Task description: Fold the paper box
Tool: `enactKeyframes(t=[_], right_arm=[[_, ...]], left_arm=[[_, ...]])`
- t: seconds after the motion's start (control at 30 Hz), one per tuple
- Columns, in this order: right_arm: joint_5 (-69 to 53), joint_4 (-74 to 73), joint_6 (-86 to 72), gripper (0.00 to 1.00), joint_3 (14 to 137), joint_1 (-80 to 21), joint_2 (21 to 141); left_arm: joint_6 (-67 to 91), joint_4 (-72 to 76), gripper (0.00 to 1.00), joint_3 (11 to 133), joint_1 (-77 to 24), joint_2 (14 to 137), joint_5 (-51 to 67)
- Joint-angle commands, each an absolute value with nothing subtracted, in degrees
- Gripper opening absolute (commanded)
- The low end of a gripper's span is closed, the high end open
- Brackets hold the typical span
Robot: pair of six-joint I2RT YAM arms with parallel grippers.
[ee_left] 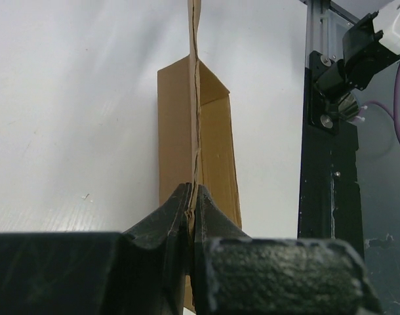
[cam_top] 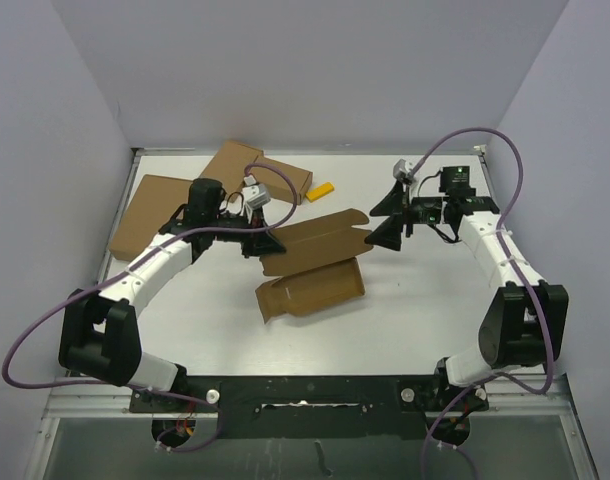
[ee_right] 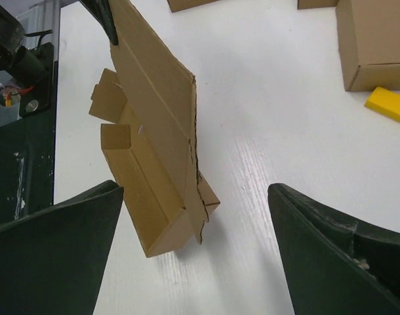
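— Where is the plain brown cardboard paper box (cam_top: 315, 262)?
— In the middle of the white table (cam_top: 425, 300), half folded. A trough-shaped part lies on the surface, and a flat panel rises from it toward the left arm.
— And the left gripper (ee_left: 192, 197)?
— Its black fingers are pressed together on that raised panel's edge, pinching it.
— The right gripper (cam_top: 393, 215)?
— Spread wide near the box's right end, gripping nothing.
— Anything else?
— A small yellow block (cam_top: 321, 190) lies behind the box, beside two small brown cartons (cam_top: 255, 170). A larger flat brown carton (cam_top: 150, 215) sits far left.
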State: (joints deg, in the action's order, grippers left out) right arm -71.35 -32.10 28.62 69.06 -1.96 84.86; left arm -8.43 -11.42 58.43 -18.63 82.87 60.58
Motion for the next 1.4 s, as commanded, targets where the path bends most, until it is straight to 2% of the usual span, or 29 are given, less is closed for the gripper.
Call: enactKeyframes(t=[0.0,0.13,0.23,0.33,0.53,0.77,1.03,1.2,1.37], right_arm=[[-69.5,-36.3,33.1,0.98,70.5,-5.2,86.3],[-70.7,-40.5,34.9,1.0,72.8,-6.9,88.6],[-71.9,-41.8,36.1,0.94,73.1,-8.0,89.1],[-72.8,-41.8,36.0,0.83,73.3,-8.7,89.5],[-73.9,-42.6,36.2,0.67,73.8,-9.5,90.4],[-74.4,-45.9,38.7,0.42,75.4,-10.0,92.0],[-74.5,-50.4,42.7,0.19,77.1,-10.9,93.6],[-75.3,-52.4,45.4,0.0,77.5,-11.2,93.3],[-75.8,-54.0,47.5,0.0,77.7,-11.2,92.9]], left_arm=[[-11.1,-11.4,0.0,59.2,-19.4,80.5,63.4],[-11.4,-11.3,0.0,58.7,-20.1,79.9,63.4],[-11.8,-11.3,0.0,58.5,-20.4,79.7,63.5],[-12.2,-11.7,0.0,58.4,-20.7,79.6,63.6],[-12.9,-11.9,0.0,58.3,-21.1,79.5,64.0],[-13.6,-11.9,0.0,57.9,-21.5,79.4,64.2],[-13.8,-12.0,0.0,57.9,-21.5,79.4,64.2],[-13.8,-12.0,0.0,57.9,-21.6,79.3,64.0],[-13.6,-11.9,0.0,57.8,-21.5,79.1,63.1]])
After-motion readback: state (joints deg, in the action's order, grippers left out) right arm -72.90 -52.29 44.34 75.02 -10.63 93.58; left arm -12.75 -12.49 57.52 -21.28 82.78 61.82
